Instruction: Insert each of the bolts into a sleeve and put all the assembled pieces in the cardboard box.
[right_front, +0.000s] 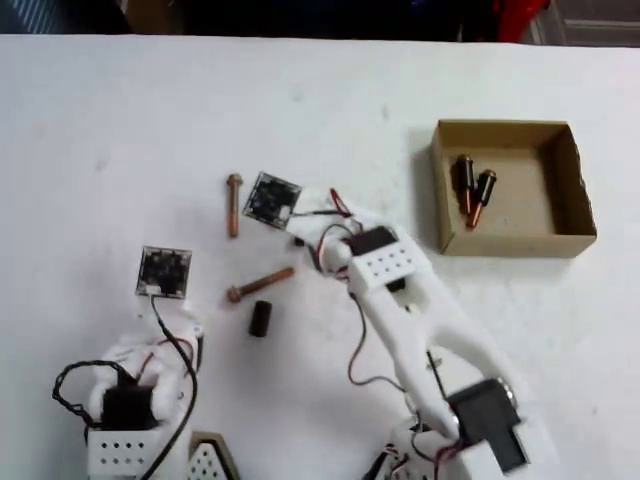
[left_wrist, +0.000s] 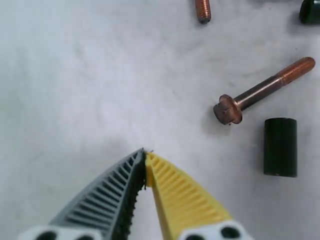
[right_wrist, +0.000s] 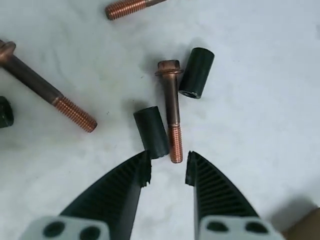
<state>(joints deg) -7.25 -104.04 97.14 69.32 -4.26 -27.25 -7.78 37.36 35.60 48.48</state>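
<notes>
Altogether three bolts (right_wrist: 172, 112); three sleeves (right_wrist: 151, 132); two assembled pieces (right_front: 472, 190) in cardboard box (right_front: 500, 126).

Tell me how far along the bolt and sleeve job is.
Done: two assembled pieces lie in the cardboard box. In hand: nothing; the right jaws stand open just short of a bolt and a sleeve, the left jaws are shut, empty. To do: three loose bolts and three sleeves on the table.

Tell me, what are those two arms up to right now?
Left gripper shut, empty. Right gripper open, just short of a bolt lying between two sleeves. Two assembled pieces in the cardboard box. Nothing blocking the bolt.
</notes>
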